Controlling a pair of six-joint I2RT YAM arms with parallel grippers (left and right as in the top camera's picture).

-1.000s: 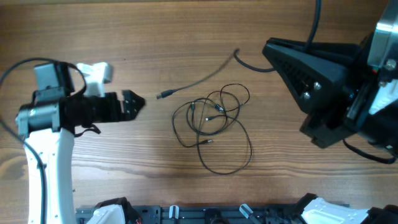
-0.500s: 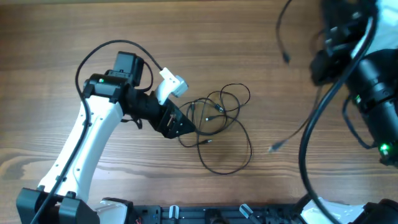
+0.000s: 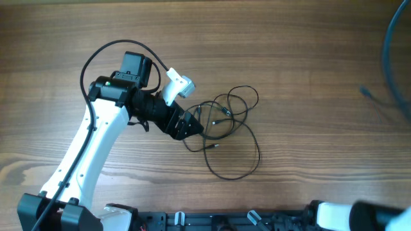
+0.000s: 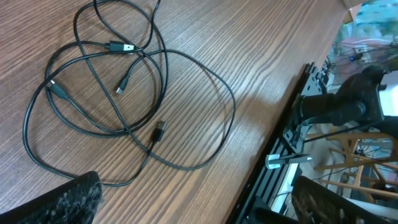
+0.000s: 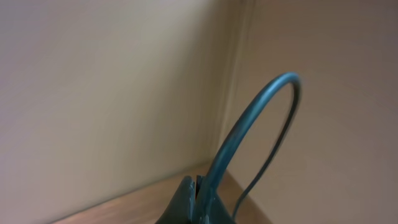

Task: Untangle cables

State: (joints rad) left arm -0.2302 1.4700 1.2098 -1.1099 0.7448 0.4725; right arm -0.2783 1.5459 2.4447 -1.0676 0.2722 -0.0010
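A tangle of thin dark cables [image 3: 221, 122] with small silver tips lies in loose loops in the middle of the wooden table. It fills the upper left of the left wrist view [image 4: 118, 93]. My left gripper [image 3: 191, 126] is open and empty, well above the left edge of the tangle; its fingers are spread above bare wood [image 4: 193, 205] just short of the loops. My right gripper [image 5: 196, 186] is shut on a separate dark teal cable [image 5: 264, 109] that arcs up from the jaws. That cable hangs blurred at the overhead view's right edge [image 3: 390, 61], its tip [image 3: 363, 90] in the air. The right arm is out of the overhead view.
The table's front edge carries a black rail with clamps [image 3: 192, 221], which also shows in the left wrist view [image 4: 280, 162]. The left arm's own thick black cable [image 3: 96, 58] loops above its wrist. The right wrist view shows beige walls and a strip of table.
The right arm has swung out of the overhead view, carrying its cable to the right. The left gripper has moved in above the tangle's left edge.
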